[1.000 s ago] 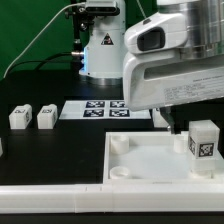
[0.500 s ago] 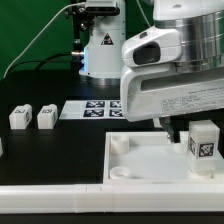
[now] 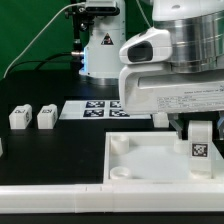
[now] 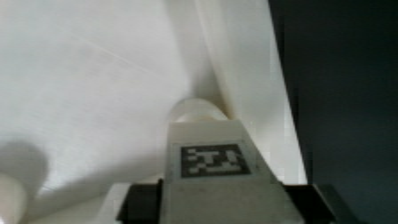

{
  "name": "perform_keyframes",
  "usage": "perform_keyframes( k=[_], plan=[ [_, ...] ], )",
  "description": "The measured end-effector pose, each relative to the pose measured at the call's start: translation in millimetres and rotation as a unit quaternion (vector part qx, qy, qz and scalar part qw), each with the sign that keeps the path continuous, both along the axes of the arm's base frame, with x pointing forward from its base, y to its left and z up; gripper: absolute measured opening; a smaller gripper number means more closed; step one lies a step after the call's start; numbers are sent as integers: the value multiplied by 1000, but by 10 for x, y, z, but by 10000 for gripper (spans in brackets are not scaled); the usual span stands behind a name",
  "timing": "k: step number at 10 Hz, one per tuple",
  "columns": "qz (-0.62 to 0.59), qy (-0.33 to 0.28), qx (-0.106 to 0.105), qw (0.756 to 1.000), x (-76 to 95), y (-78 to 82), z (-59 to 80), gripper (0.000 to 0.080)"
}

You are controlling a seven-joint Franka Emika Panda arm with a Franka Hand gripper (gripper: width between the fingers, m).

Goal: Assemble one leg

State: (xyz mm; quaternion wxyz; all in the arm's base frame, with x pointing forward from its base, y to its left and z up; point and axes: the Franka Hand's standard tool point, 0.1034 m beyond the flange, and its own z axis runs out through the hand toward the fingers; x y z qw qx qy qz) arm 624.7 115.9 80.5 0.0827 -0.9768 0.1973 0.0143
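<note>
My gripper (image 3: 202,134) is shut on a white leg (image 3: 202,147) with a black-and-white tag on its face. It holds the leg upright over the corner of the large white panel (image 3: 150,160) at the exterior view's right. In the wrist view the leg (image 4: 214,150) fills the space between the black fingers (image 4: 143,202), and its tip points at a round corner socket (image 4: 199,108) of the panel (image 4: 89,90). I cannot tell whether the leg touches the panel. Two more legs (image 3: 19,117) (image 3: 46,118) stand on the black table at the exterior view's left.
The marker board (image 3: 95,110) lies behind the panel. A white device on a stand (image 3: 100,50) with cables is at the back. The panel shows corner sockets (image 3: 120,143) at the exterior view's left. A white strip (image 3: 50,200) runs along the front.
The arm has come down to the leg at the panel's corner, and the gripper has closed on it. The other legs have not moved.
</note>
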Motion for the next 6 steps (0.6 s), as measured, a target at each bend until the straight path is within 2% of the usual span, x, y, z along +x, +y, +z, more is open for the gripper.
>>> perform_keyframes(
  k=[2,3,4,5,6],
  plan=[
    [-81,14,2,997,-1,10,1,298],
    [-182,31,2,983,-6,53,7,298],
    [-254,44,1,966,-10,90,9,295],
    [-324,53,11,945,2,86,-11,295],
    [-419,62,27,906,18,90,-39,294]
  ],
)
